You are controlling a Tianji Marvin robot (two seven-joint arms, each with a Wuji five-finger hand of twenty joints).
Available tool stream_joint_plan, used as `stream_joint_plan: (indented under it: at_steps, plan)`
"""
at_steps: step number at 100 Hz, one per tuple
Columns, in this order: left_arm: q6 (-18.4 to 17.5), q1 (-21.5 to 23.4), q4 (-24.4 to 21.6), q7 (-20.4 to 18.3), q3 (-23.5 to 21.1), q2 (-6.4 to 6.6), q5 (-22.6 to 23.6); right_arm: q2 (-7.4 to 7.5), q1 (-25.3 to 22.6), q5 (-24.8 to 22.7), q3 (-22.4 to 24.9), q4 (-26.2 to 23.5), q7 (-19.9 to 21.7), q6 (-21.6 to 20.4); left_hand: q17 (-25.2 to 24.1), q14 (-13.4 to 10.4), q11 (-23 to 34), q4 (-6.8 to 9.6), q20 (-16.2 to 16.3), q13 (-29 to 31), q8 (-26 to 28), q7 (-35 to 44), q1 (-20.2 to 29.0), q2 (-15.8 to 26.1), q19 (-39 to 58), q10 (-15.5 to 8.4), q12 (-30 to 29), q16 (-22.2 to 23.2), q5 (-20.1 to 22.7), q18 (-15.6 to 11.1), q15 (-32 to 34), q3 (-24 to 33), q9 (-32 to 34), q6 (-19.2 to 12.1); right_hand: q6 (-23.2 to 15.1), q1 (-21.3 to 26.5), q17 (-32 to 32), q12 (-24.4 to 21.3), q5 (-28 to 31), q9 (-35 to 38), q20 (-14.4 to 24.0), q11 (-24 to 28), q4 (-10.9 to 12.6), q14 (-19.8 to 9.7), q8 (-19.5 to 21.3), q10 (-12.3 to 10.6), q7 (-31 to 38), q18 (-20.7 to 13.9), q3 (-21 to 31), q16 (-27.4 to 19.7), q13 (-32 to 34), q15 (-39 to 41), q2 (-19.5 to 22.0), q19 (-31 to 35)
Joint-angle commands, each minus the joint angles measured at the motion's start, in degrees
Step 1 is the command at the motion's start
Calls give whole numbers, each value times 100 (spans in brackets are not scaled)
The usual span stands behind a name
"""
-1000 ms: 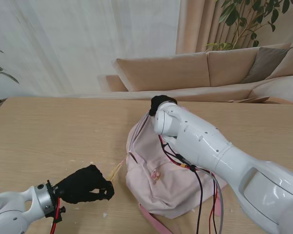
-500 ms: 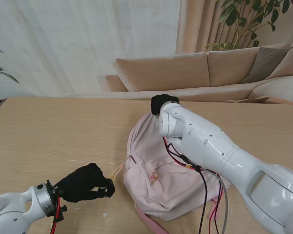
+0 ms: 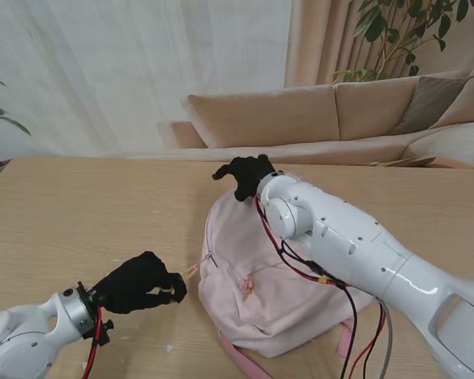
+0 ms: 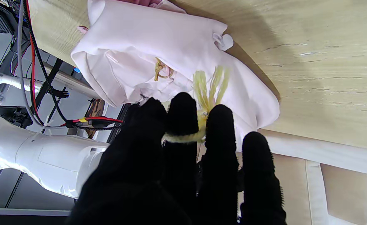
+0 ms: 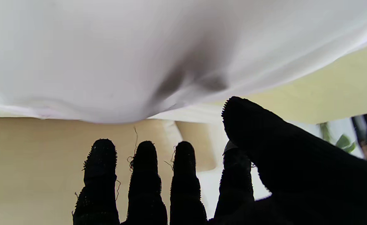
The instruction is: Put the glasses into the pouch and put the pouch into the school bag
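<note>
Room: beige sofa and pale curtains behind my wooden table; leafy plant far right.
School bag: pink school bag lies flat, centre-right of the table, under my right arm.
Left hand: left hand sits near me, just left of the bag. The wrist view shows a yellow tassel cord pinched between its fingers, tassel strands lying on the bag.
Right hand: right hand at the bag's far edge; its wrist view shows fingers apart, holding nothing, fabric close by.
Glasses, pouch: I cannot see either.
Writing: none I can read.
</note>
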Motion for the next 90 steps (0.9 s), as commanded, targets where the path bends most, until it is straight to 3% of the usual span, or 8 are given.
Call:
stream_joint_plan:
  at_steps: [1,32,46,52,58,65,71,90]
  plan:
    - [10,31,-36,-72,3,-34,12,-72,79,53,-183,26,164,-91,-6,-89,204,90,100,86,497,621,54,503,157,-155,127,146,449,58,95,275,161,-238,-90,-180,-145,-48,-121,-239,-52,-39,60,-157,-99,-61,-183,-73,-103,-119,-284,-59,-142,-167]
    - [5,29,-59,-77,-30,-37,-31,-373,597,144,-1064,561,272,-538,-6,-93,199,87,92,93,504,612,47,501,152,-154,123,157,442,69,83,291,159,-236,-502,423,-188,-30,570,-315,-26,49,174,-229,70,-162,72,-134,275,-120,-372,-67,93,-277]
    - [-13,28,-57,-73,-39,-37,-44,-489,740,154,-1310,772,311,-659,-6,-92,201,85,89,91,511,614,42,498,151,-158,127,161,443,68,79,294,160,-240,-564,370,-178,57,2050,-146,34,169,109,-258,659,-233,1040,-162,14,-73,-344,26,347,-311]
    - [-17,28,-56,-73,-44,-37,-45,-514,758,178,-1338,819,307,-697,-4,-94,201,85,88,91,512,613,42,500,152,-159,127,162,442,64,78,296,159,-237,-773,511,-160,116,2531,161,72,193,-413,-255,644,-269,1889,-159,-269,-66,-274,64,133,-317]
    - [-16,30,-57,-78,-50,-37,-55,-517,757,200,-1324,829,302,-721,-6,-96,202,85,86,87,513,612,44,497,148,-152,127,165,443,62,77,299,163,-234,-893,181,-87,150,2716,497,87,197,-473,-226,803,-286,2635,-121,-718,-60,-133,113,370,-283]
    - [-21,38,-56,-87,-54,-35,-65,-521,733,297,-1249,831,300,-695,-8,-86,201,84,84,89,516,615,38,501,148,-154,127,168,447,66,80,299,159,-239,-704,114,-38,221,2709,815,70,169,-289,-195,1468,-329,2695,-100,-697,-37,23,181,522,-216]
    - [-35,54,-55,-100,-58,-32,-78,-527,713,376,-1171,835,282,-633,-13,-91,205,83,83,86,515,610,40,496,146,-151,129,171,437,63,80,300,161,-232,-476,85,28,281,2729,1207,62,205,-218,-164,1748,-350,2669,-48,-580,-6,223,254,533,-145]
    - [-107,154,-89,-126,-93,-25,-100,-590,686,593,-946,976,170,-251,3,-84,214,83,85,96,521,614,41,494,157,-149,130,178,448,68,88,306,164,-233,59,226,217,501,2772,1577,67,445,-226,-89,1991,-262,2665,10,-516,97,525,462,567,81]
